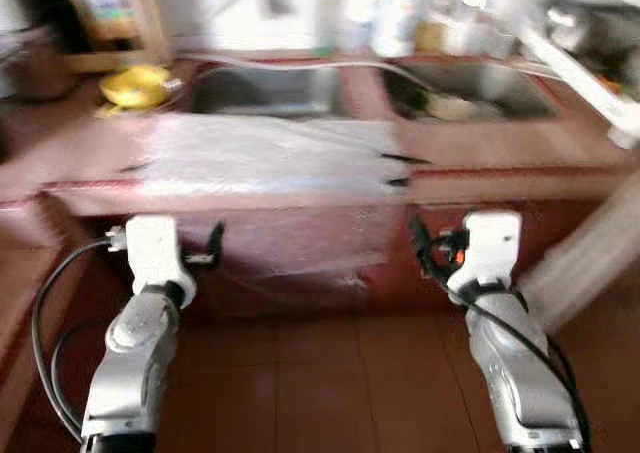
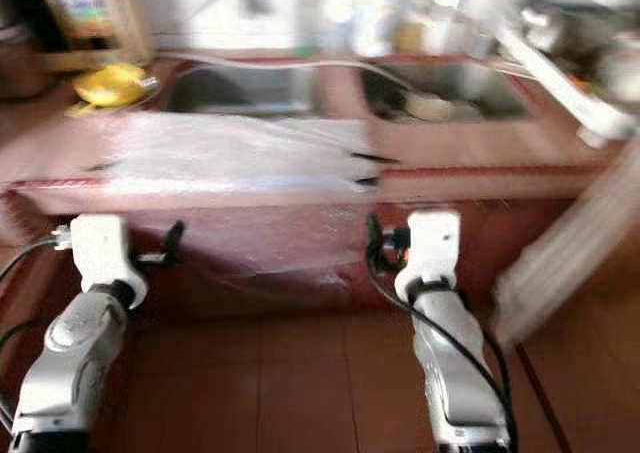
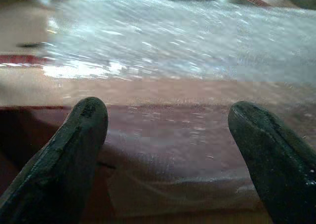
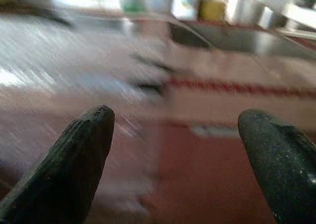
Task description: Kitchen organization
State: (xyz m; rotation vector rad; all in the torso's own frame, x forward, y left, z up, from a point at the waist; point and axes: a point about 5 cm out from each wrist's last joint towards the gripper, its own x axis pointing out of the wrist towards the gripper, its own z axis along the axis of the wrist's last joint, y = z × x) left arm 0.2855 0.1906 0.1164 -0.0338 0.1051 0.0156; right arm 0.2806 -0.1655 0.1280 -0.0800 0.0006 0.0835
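While the pictures are blurred, we can make out a clear plastic sheet spread over the red tabletop and hanging down over its front edge, in front of the left basin of a double sink. We take this sheet for the thing to be dealt with, though the task sentence does not name one. Our left gripper hangs just before the draped part, its fingers wide apart and holding nothing. Our right gripper faces the tabletop's edge beside the sheet's right end, fingers likewise spread and empty.

We judge that we are at the approach: facing the sink, arms raised, nothing grasped yet. Next we would need to close in and steady the view, then choose a hold on the sheet's hanging edge.

Farther out, a yellow object lies left of the left basin, a dish rests in the right basin, and bottles stand behind. A wooden rack carries a label, but no writing is legible.
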